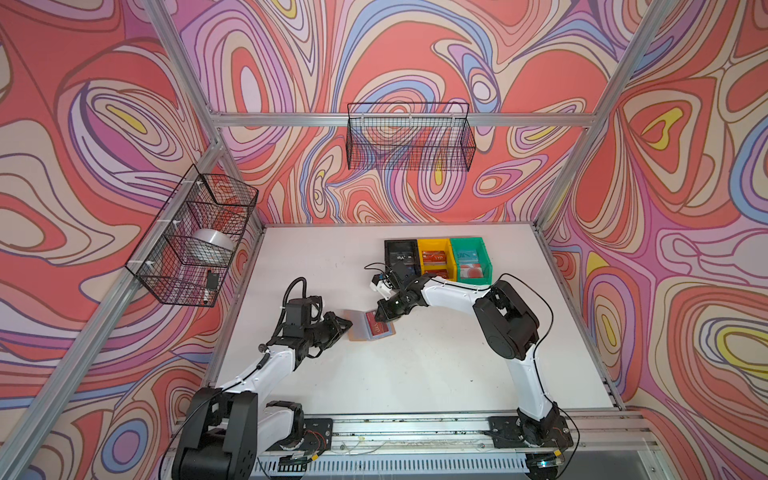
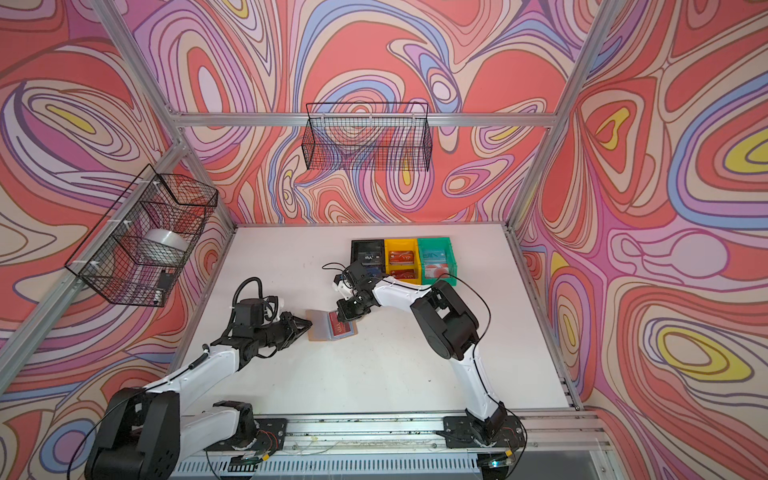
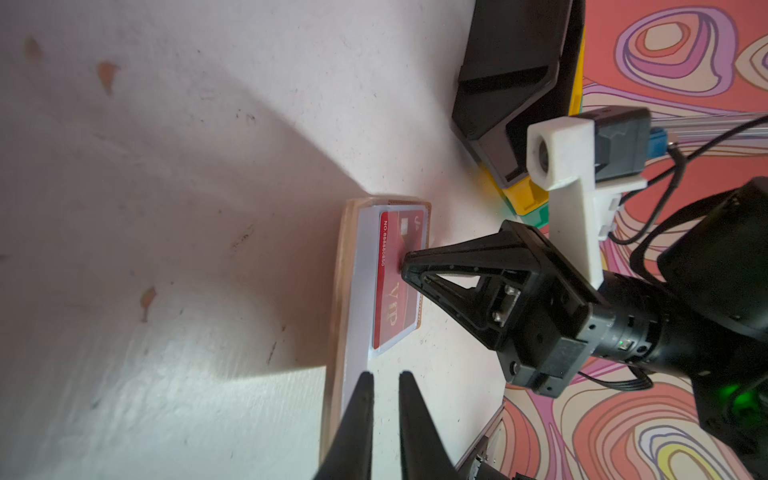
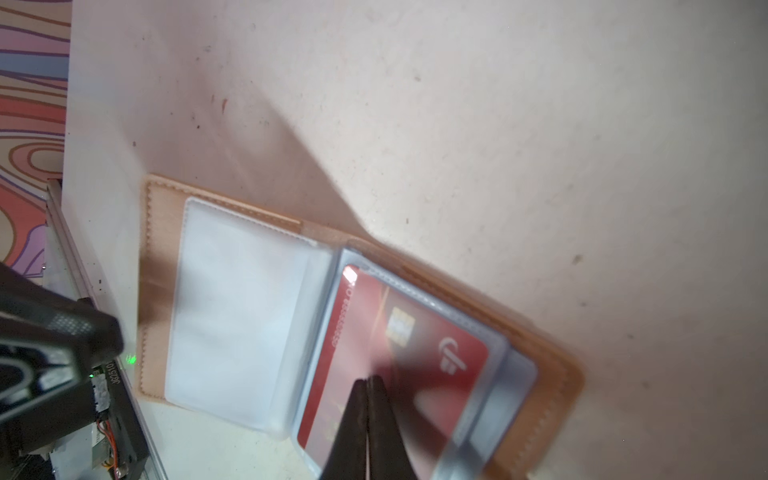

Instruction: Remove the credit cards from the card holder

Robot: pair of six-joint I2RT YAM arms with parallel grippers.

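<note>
Left of the table's middle in both top views, the card holder lies open with its left half raised and a red credit card sleeved in its right half. The left gripper is at its left edge, the right gripper is tip-down on the card, and the bins stand side by side at the far side. Seen from the left wrist, the left gripper holds its jaws a narrow gap apart over the card holder; whether they touch it cannot be told. The right wrist view shows the right gripper with jaws pressed together on the credit card, beside a clear sleeve.
</note>
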